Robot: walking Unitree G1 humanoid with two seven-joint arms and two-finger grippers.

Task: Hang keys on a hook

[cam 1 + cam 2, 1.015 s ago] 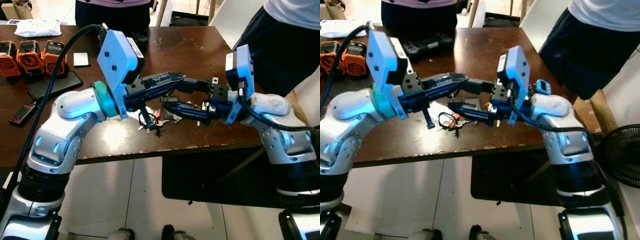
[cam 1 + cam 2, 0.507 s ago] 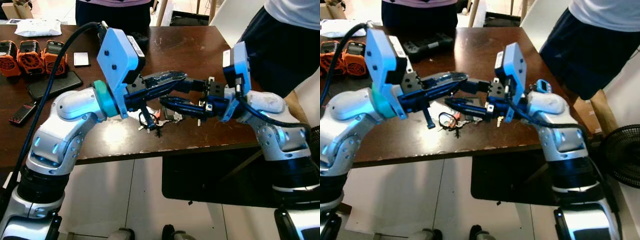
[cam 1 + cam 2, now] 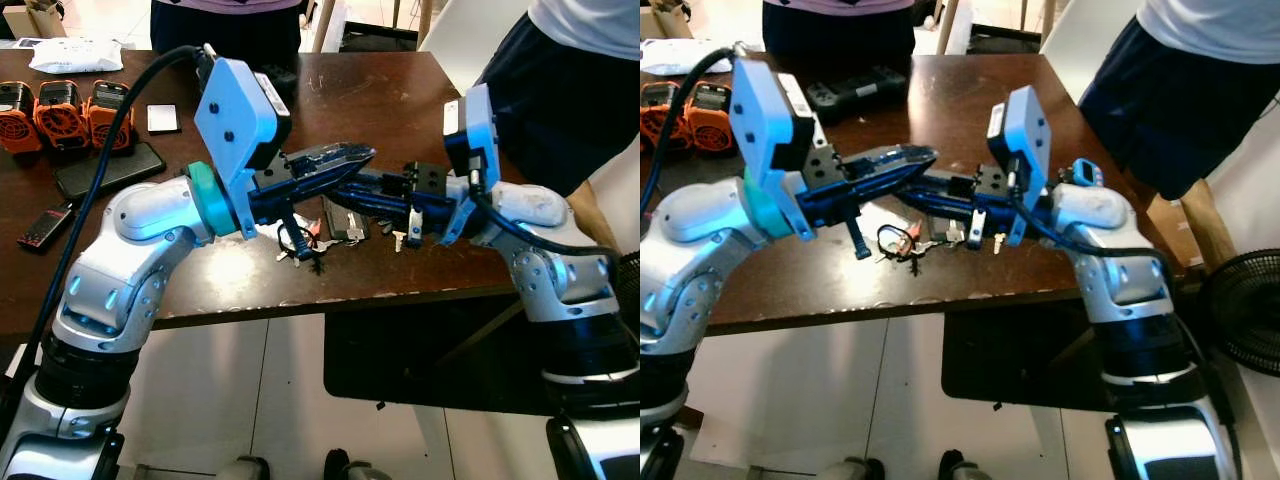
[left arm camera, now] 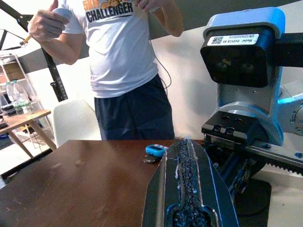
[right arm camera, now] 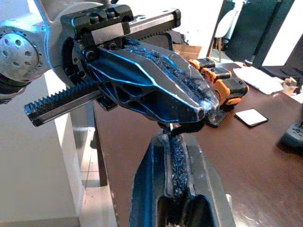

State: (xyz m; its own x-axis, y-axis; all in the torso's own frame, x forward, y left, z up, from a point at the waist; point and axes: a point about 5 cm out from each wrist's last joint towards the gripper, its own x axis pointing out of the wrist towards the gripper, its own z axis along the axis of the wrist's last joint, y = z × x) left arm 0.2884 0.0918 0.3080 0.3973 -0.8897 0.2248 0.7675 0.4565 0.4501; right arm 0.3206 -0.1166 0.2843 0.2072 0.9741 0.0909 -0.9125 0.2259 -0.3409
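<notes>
Two-arm handling of a key bunch above a dark wooden table (image 3: pixel 400 90). My left gripper (image 3: pixel 345 160) reaches in from the left, its two black fingers pressed together into a single wedge with nothing visibly held between them. My right gripper (image 3: pixel 345 196) comes in from the right and sits directly under the left fingertips, tip to tip with them; its fingers also appear pressed together, and in the right wrist view a thin dark loop shows at their tip, where they meet the left fingers (image 5: pixel 161 85). I cannot tell for sure whether that loop is pinched.

The keys (image 3: pixel 300 240) lie on the table below and slightly toward my side of both grippers, a tangle of dark ring, small orange-red tag and pale metal blades near the front edge. One small pale key (image 3: pixel 998 242) lies on the table below my right gripper.

No hook is recognisable on the table or behind it, so I judge that the step in hand is securing the ring. To do it well, I should keep one gripper steady as an anchor and let the other take the ring cleanly, not the blades. A person in dark shorts (image 3: pixel 560 90) stands near my right arm, so wide swings are unwise.
</notes>
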